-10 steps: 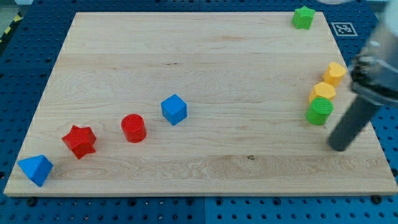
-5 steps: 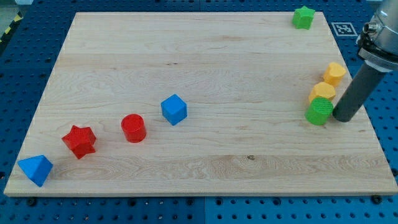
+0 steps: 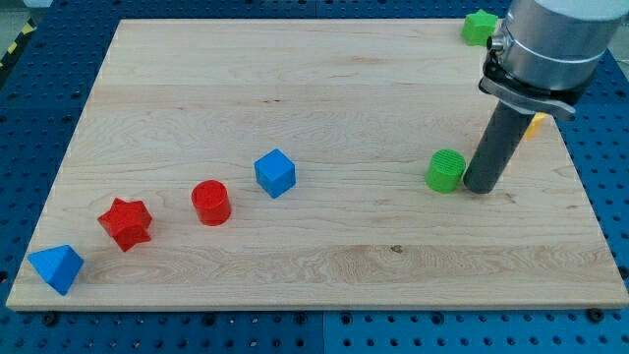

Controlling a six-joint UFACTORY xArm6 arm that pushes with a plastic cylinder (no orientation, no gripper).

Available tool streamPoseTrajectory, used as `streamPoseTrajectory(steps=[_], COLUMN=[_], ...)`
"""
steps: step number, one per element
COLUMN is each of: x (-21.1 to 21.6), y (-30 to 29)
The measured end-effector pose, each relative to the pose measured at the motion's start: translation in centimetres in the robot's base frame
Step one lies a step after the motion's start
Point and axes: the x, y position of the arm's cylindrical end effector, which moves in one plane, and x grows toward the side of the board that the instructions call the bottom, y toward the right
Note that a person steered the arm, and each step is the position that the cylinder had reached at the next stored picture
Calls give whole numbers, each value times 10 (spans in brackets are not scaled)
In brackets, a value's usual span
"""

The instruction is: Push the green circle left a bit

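The green circle (image 3: 446,170) lies on the wooden board (image 3: 314,88) at the view's right of centre. My tip (image 3: 481,186) rests on the board right against the circle's right side. The dark rod rises from it up to the arm's grey body at the view's top right. A yellow block (image 3: 534,124) peeks out behind the rod; most of it is hidden.
A green star block (image 3: 479,26) sits at the board's top right edge, partly hidden by the arm. A blue cube (image 3: 274,172), a red cylinder (image 3: 210,202), a red star (image 3: 126,222) and a blue pyramid-like block (image 3: 56,267) run down toward the bottom left.
My tip came up beside the green circle, then moved left and pushed the circle left, away from the yellow blocks. The arm now covers the yellow blocks.
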Motion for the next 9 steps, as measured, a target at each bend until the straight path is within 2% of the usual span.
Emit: streamPoseTrajectory(steps=[3, 9], x=[-14, -3], y=[-10, -36])
